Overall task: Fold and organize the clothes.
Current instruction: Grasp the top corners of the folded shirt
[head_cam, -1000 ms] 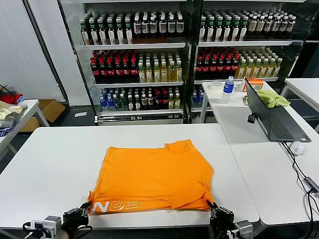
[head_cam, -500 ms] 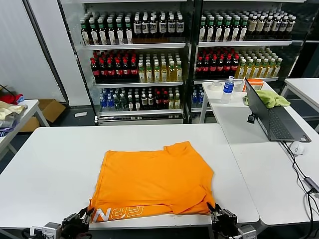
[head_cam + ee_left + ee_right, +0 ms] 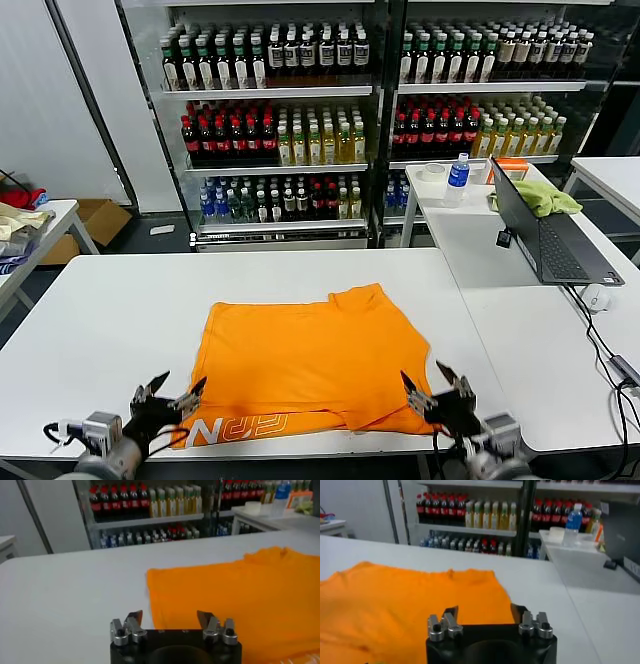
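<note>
**A:** so where's it at w/ the folding? looks abt halfway imo

**B:** yeah roughly. The orange T-shirt (image 3: 312, 365) is lying flat on the white table (image 3: 110, 310), near the front edge. It's a squat rectangle now, so I'd guess at least one fold is in. The white lettering (image 3: 243, 428) shows on a strip along the near edge, and there's a sleeve or flap bunched up at the near right corner.

**A:** grippers holding anything?

**B:** nope. Left gripper (image 3: 168, 394) hovers right at the near left corner, fingers spread apart, nothing between them. Right gripper (image 3: 428, 388) is the same deal at the near right corner: fingers apart, empty. Both wrist views back that up, fingers wide w/ just cloth and table beyond.

**A:** so what's left?

**B:** prob another fold or two, it's too wide to count as a tidy packet. The far edge isn't square either, the collar bit sticks out at the back right. Then the "organize" part: moving it somewhere or stacking it, not done afaict. There's a cream and red garments pile (image 3: 20, 215) on the side table to the left, maybe that's the spot, but can't tell.
</note>
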Controlling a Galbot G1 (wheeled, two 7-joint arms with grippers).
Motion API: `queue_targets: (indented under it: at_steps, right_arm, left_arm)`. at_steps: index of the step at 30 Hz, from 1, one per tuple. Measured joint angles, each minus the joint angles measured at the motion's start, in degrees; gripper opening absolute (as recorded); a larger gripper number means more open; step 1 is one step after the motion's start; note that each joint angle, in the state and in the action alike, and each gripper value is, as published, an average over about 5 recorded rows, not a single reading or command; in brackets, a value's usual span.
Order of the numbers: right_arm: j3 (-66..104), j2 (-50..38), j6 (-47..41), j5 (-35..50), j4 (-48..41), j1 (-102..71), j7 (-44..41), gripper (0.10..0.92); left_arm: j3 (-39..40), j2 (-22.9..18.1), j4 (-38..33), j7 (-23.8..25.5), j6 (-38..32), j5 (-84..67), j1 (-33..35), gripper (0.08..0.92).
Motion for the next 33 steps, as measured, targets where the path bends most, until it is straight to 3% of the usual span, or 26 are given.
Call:
queue_targets:
  at_steps: [5, 17, 33]
  right_arm:
    - [-3.5, 1.6, -0.4, 1.3, -7.9, 9.8, 0.0, 0.822]
    - [-11.5, 6.6, -0.9, 4.0, -25.0, 27.8, 0.1, 0.823]
    - [-14.7, 13.7, 1.9, 3.6, -44.0, 39.5, -1.0, 0.823]
  left_arm:
    - [2.1, 1.1, 5.4, 1.1, -1.0, -2.0, -6.2, 0.82]
    - [10.3, 1.1, 18.7, 3.5, -2.9, -4.1, -22.2, 0.823]
    - [21.5, -0.4, 37.1, 6.9, -5.7, -4.0, -39.7, 0.823]
